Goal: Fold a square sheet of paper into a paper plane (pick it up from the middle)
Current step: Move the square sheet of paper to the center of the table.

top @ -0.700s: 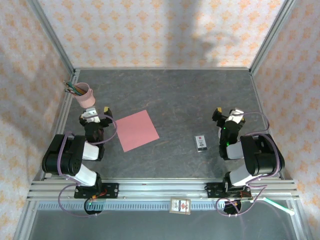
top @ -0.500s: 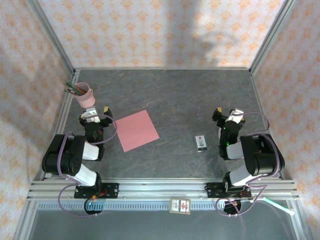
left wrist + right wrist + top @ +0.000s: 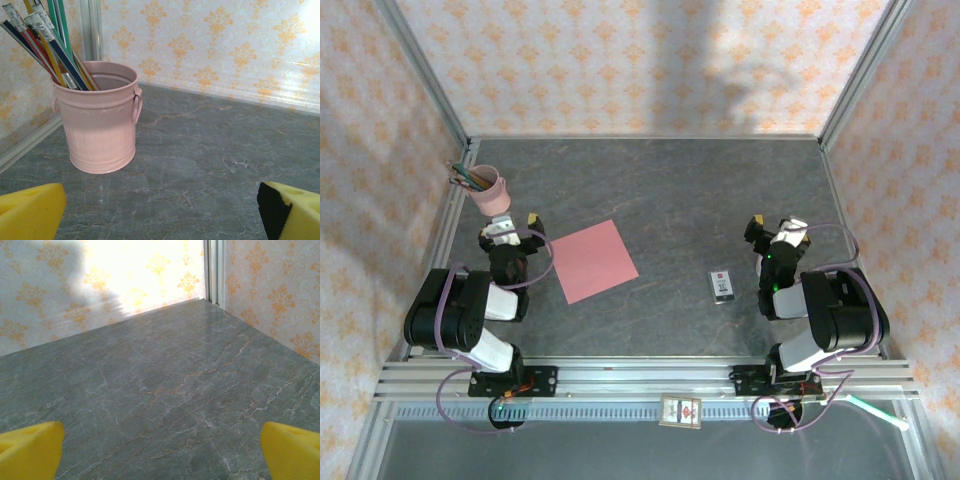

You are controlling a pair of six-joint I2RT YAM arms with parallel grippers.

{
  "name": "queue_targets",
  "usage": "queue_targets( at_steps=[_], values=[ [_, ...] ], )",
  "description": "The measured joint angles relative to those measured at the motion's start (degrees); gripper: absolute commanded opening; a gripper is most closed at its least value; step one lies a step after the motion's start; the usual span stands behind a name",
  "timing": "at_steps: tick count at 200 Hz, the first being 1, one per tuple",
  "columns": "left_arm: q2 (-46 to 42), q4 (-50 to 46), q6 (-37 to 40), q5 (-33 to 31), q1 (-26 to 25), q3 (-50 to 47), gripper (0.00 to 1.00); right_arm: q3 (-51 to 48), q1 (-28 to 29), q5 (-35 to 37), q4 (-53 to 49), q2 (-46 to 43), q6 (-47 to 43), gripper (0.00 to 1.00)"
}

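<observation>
On the dark table (image 3: pixel 700 190), left of centre, the square sheet of paper (image 3: pixel 595 261) lies flat and uncreased, so by the look of it no fold is made and the whole plane is left to do; the left gripper (image 3: pixel 516 221) and right gripper (image 3: pixel 775 227) stand wide and empty; the pencil cup (image 3: pixel 488 191) sits by the left edge; the small box (image 3: pixel 722 285) carries print too small to read.
</observation>
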Motion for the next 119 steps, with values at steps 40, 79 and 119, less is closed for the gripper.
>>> queue_targets(
  at_steps=[40,79,119],
  values=[
    [0.0,0.0,0.0,0.0,0.0,0.0,0.99,0.0,0.0,0.0,0.0,0.0,0.0,1.00],
    [0.0,0.0,0.0,0.0,0.0,0.0,1.00,0.0,0.0,0.0,0.0,0.0,0.0,1.00],
    [0.0,0.1,0.0,0.0,0.0,0.0,0.99,0.0,0.2,0.3,-0.3,-0.4,-0.1,1.00]
  ],
)
